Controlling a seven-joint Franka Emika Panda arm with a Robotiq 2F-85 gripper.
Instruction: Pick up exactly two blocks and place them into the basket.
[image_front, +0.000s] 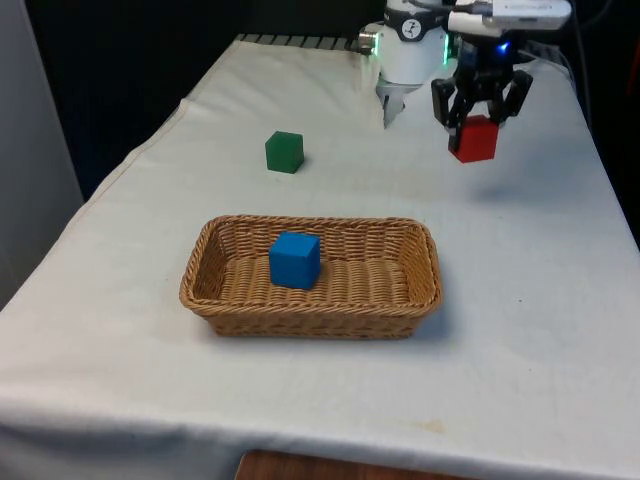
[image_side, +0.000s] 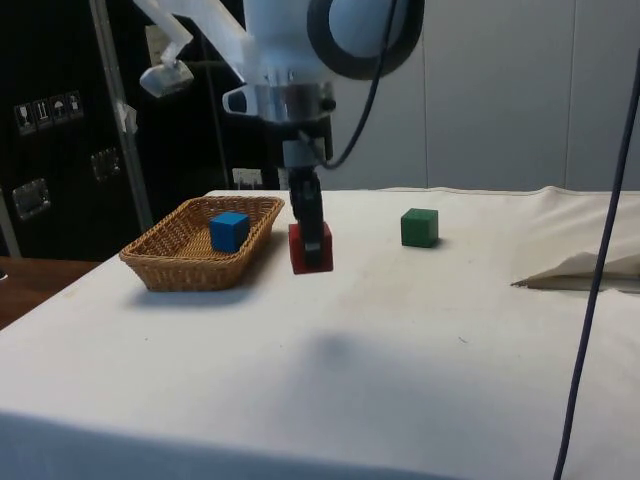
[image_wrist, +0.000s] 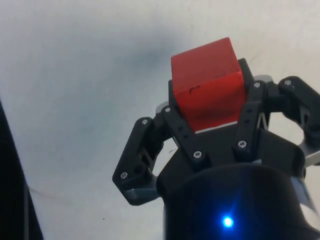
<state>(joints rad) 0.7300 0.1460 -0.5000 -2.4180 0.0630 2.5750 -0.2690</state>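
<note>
ITEM 1 – basket (image_front: 205, 270): wicker, oblong, on the desk (image_front: 520, 380); taken as landmark. Holds item 2.

ITEM 2 – blue block (image_front: 295, 259): inside basket, roughly mid-floor, a bit toward the front view's left. Counts as block one of two, by my reading.

ITEM 3 – red block (image_front: 473, 138): pinched in claw (image_front: 481, 113), fingers pressed against opposite faces per wrist view. Held off the cloth; shadow sits apart beneath it in the side view. Position: beyond basket, robot side, past its end on the front view's right.

ITEM 4 – green block (image_front: 284, 152): on cloth, beyond basket on robot side, toward the front view's left. Well apart from claw. Not needed if count stays at two.

STEP IN HAND (judgement): carry phase for 2nd block; grasp done, drop not yet made.

NEXT MOVE CALLS FOR: travel toward basket w/ block kept above rim height, stop over free floor area on the front view's right of blue block, lower, then release.

EDGES / ROOM: basket rim is the only obstacle en route; bare cloth btwn claw and basket. Free half of basket looks ample for one more block. Desk edge on the front view's right is near claw's present spot, but the path leads away from it.
</note>
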